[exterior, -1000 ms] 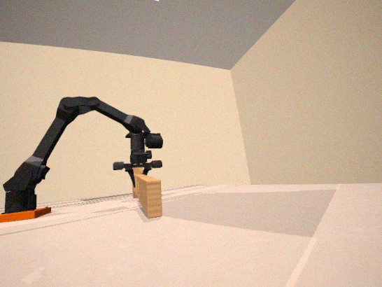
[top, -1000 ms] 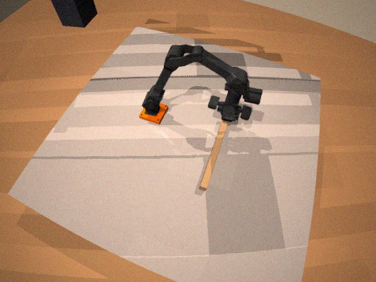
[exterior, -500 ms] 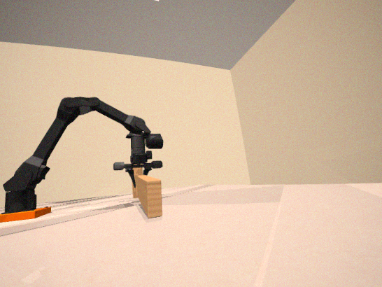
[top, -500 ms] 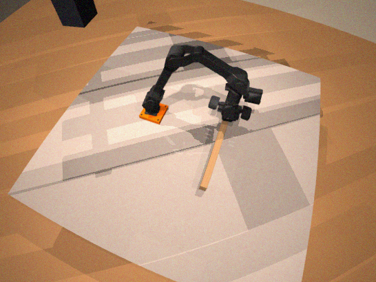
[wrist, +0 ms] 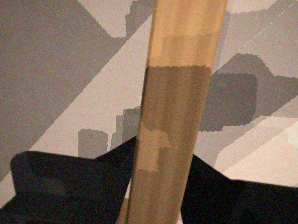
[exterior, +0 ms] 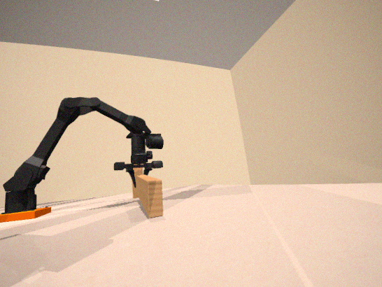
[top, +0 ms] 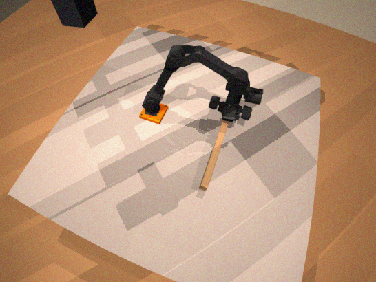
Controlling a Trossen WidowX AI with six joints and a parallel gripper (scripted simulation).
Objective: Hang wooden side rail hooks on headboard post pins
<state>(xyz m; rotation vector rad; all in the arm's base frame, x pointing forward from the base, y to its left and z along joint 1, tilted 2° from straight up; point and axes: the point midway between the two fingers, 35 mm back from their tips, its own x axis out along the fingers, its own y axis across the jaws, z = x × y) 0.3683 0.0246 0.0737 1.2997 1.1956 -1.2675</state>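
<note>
The wooden side rail (top: 214, 156) (exterior: 155, 197) (wrist: 177, 90) stands on its narrow edge, reaching from under my gripper toward the front. Its far end is at or very near the table; I cannot tell whether it touches. My gripper (top: 225, 120) (exterior: 140, 178) (wrist: 155, 143) points down and is shut on the rail, with one finger on each side. A wooden part (exterior: 138, 171) shows behind the fingers, a little higher than the rail's top; I cannot tell whether it is the headboard post. The hooks, the pins and the slot are hidden.
The arm's orange base plate (top: 160, 117) (exterior: 43, 212) lies left of the gripper on the pale table surface (top: 241, 220) (exterior: 227, 245). A dark block (top: 74, 12) stands at the back left. Patchy shadows cross the surface.
</note>
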